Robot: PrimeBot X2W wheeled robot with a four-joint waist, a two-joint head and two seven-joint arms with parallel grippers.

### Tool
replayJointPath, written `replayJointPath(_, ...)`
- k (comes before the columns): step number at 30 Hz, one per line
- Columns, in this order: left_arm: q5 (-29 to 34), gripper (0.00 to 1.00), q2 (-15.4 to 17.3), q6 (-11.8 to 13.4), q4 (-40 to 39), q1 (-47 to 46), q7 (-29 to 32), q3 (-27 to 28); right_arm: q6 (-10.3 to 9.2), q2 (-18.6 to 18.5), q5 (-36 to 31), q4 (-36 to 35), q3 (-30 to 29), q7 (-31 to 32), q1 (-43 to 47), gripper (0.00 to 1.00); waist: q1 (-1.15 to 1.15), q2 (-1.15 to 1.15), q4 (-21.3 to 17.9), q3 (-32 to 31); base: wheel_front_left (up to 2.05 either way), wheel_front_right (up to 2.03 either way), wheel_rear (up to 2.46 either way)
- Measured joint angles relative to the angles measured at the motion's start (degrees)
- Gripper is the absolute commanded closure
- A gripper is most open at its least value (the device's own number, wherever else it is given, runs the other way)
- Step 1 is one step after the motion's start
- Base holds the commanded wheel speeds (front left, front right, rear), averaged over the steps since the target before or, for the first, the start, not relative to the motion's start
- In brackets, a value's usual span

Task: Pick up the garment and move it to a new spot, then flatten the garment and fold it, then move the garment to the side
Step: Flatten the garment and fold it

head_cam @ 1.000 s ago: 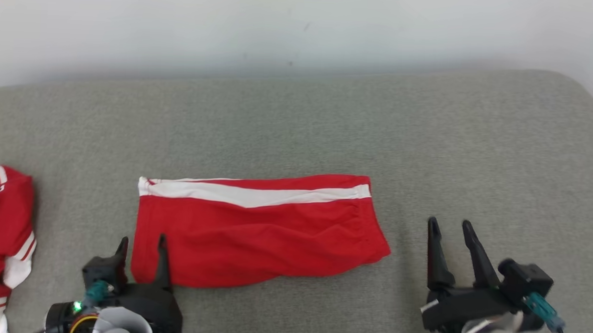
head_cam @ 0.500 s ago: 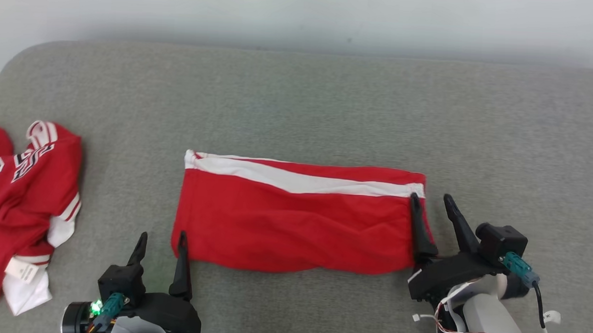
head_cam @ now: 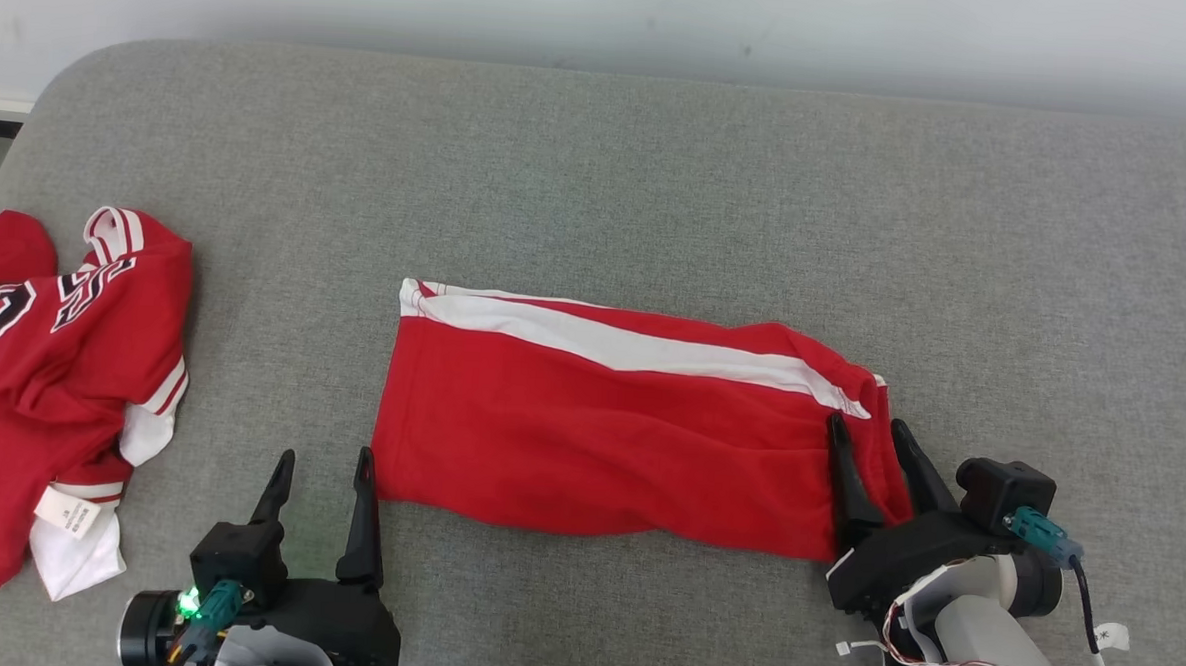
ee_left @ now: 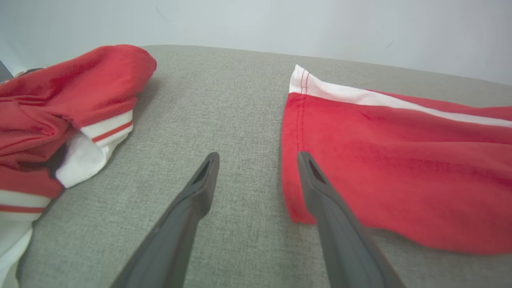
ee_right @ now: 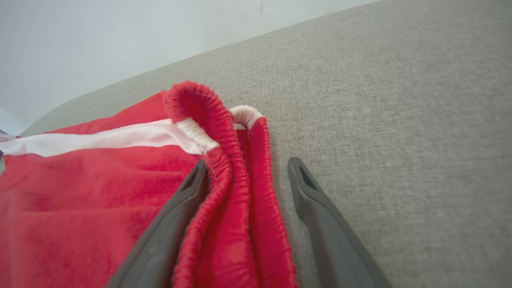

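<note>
The folded shorts lie flat on the cushion, with the jersey well off their left end. The right claw, released, straddles their waistband. The left claw, also released, sits just outside their left hem. Best to shift it over the hem, then clench both together and lift evenly.

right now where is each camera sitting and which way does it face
Head view: on the head, looking forward and down at the grey cushion, red shorts and a red jersey; left tool shows lower left, right tool lower right.
Left wrist view: on the left wrist, looking along its open fingers at the shorts' hem end, jersey to the left.
Right wrist view: on the right wrist, looking along its open fingers, the shorts' waistband between them.
Shared: both wrist views show the shorts' white stripe and the pale wall.
</note>
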Motion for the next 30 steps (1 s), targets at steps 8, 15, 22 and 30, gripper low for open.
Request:
replayJointPath(8,0.9,0.0,-0.2,-0.9,-1.3,0.9,0.0,0.8,0.0,-2.4,6.1,-3.4,2.0,0.2,0.7,1.0,0.0,0.0,-0.6,-0.2,0.0,0.0,0.0)
replayJointPath(15,0.8,0.0,-0.2,-0.9,-1.0,1.0,0.0,0.6,0.01,-6.0,9.0,-4.3,0.3,0.3,0.9,1.0,0.0,0.01,-1.7,-1.0,0.0,0.0,0.0)
replayJointPath(22,0.8,0.0,-0.2,-1.2,-0.3,1.2,0.0,-0.5,0.0,-7.5,13.7,-8.7,5.5,0.9,-0.1,1.0,0.0,0.01,-2.9,-1.7,0.0,0.0,0.0)
replayJointPath(30,0.1,0.0,-0.2,-1.0,0.5,1.2,0.0,-3.3,0.0,-5.4,21.8,-17.3,17.8,7.8,-2.1,1.0,0.0,0.01,-2.1,-2.3,0.0,0.0,0.0)
